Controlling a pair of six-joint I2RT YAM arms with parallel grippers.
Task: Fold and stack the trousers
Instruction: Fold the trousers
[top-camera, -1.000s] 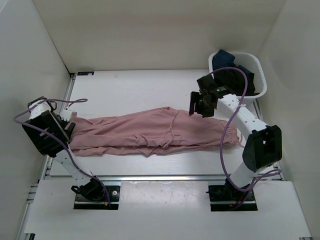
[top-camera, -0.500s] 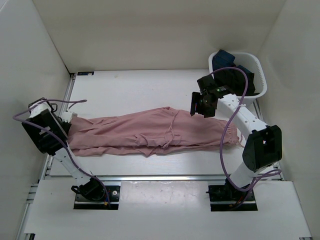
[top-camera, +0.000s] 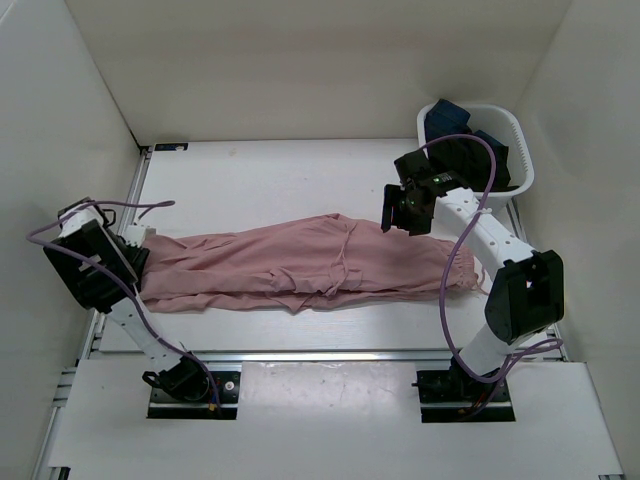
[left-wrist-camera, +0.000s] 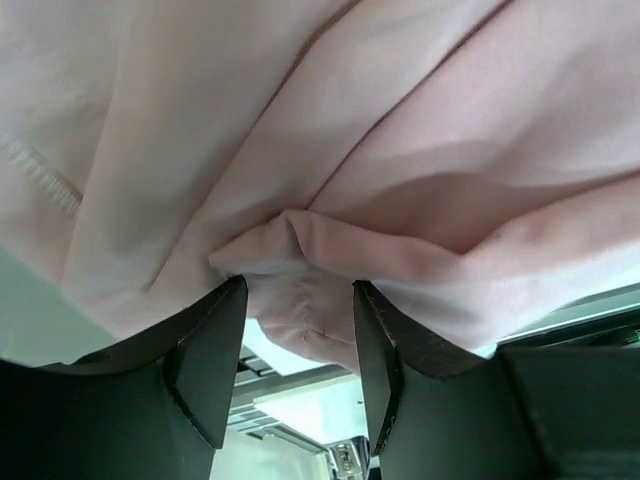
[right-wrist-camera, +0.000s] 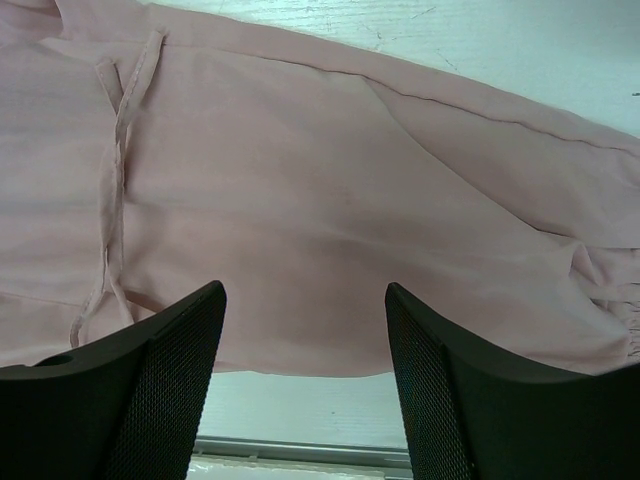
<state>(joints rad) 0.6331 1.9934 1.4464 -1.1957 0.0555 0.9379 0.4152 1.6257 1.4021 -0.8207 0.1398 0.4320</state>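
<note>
The dusty-pink trousers (top-camera: 300, 262) lie stretched across the table, legs to the left and gathered waistband to the right. My left gripper (top-camera: 137, 250) is at the leg ends. In the left wrist view its jaws (left-wrist-camera: 300, 310) stand apart, with a bunched fold of the trousers' hem (left-wrist-camera: 300, 290) sitting between the fingertips. My right gripper (top-camera: 402, 212) hovers over the upper part of the trousers, open. In its wrist view nothing lies between the fingers (right-wrist-camera: 160, 370); the trousers (right-wrist-camera: 320, 180) and their drawstring (right-wrist-camera: 118, 150) lie flat below.
A white basket (top-camera: 520, 150) holding dark navy clothes (top-camera: 458, 125) stands at the back right, just behind the right arm. White walls close in the table on three sides. A metal rail (top-camera: 330, 354) runs along the near edge.
The left wrist has shifted slightly at the leg ends. The right gripper has barely moved. The trousers lie as before.
</note>
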